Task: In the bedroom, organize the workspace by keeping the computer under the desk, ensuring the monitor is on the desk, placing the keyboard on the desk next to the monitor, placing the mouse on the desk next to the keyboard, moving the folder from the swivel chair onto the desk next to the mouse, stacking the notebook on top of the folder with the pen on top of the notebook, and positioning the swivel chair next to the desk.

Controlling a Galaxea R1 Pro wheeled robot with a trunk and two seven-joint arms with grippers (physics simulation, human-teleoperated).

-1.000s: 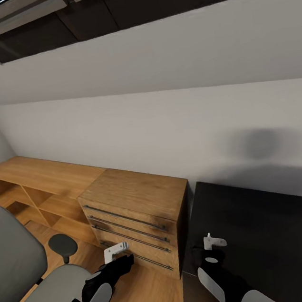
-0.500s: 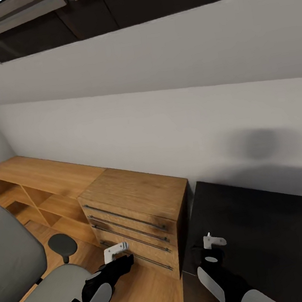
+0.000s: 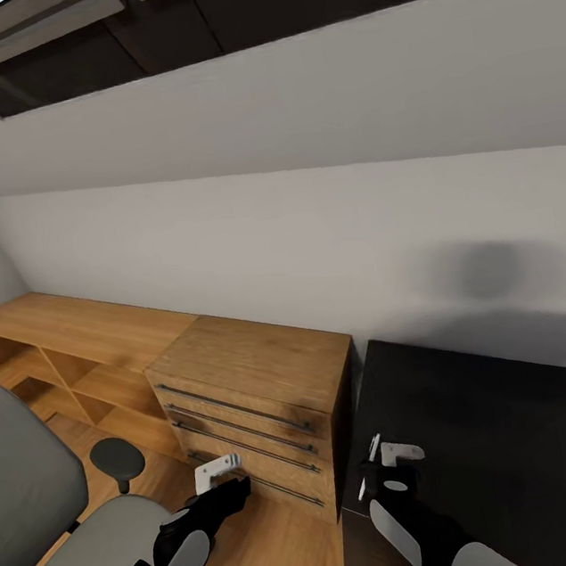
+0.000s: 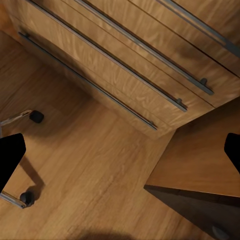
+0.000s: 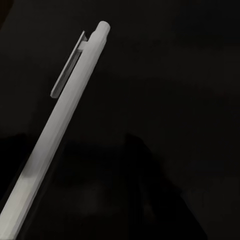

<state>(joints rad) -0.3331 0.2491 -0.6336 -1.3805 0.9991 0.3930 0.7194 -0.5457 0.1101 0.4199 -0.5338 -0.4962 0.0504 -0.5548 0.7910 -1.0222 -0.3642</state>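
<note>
Head view: the pen [image 3: 373, 449] newly shows at the right tool [image 3: 386, 459], its grip unclear.

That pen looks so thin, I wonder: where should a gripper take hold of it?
Probably on the plain barrel of the pen, below the clip, squeezing across its width and coming down from above the desk. The barrel is straight and even there; the clip end is lumpy.

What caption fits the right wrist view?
Close view of the pale grey pen, clip end up, slanting across the glossy black desk top.
</note>
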